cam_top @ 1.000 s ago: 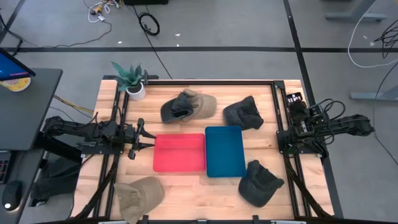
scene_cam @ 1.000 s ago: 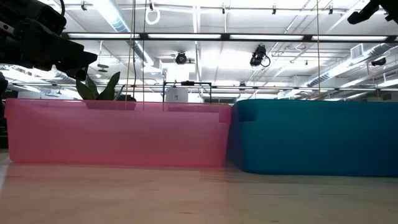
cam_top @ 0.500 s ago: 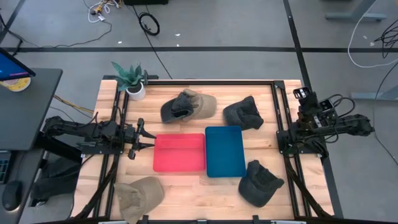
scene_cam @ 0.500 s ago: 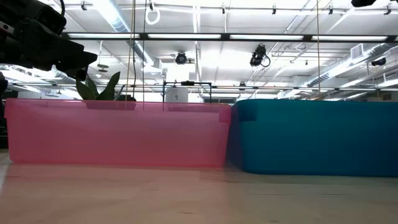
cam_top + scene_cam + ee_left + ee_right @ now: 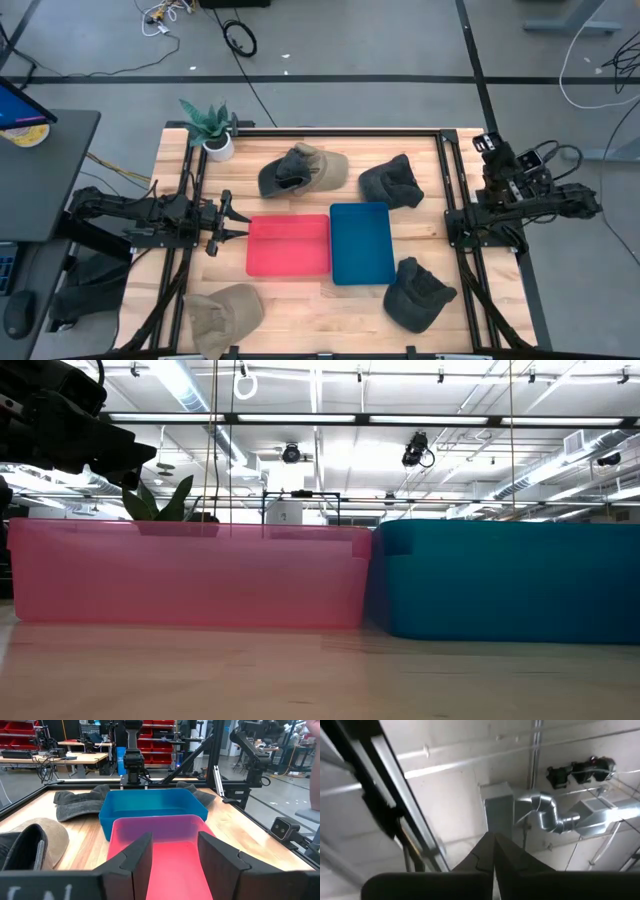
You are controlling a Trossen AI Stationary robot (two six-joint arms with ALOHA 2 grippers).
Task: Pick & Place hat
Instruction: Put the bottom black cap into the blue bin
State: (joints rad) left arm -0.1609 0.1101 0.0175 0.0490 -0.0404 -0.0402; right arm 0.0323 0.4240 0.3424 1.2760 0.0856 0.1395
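Left gripper (image 5: 238, 216): at centre left of the high view, level over the table's left edge, aimed at the red bin; fingers (image 5: 141, 857) spread apart, holding nothing.
Tan hat (image 5: 224, 313): lower left, flat on the wood, lower edge partly cut off by the frame.
Red bin (image 5: 289, 245): mid-table, touching the blue bin (image 5: 361, 242) on its right.
Two overlapping hats, one dark, one tan: above the red bin.
Dark hats: one (image 5: 391, 182) above the blue bin, one (image 5: 418, 293) below it at lower right.
Right gripper (image 5: 488, 143): upper right, past the table's edge, tilted up toward the ceiling; fingertips pressed together in its wrist view.
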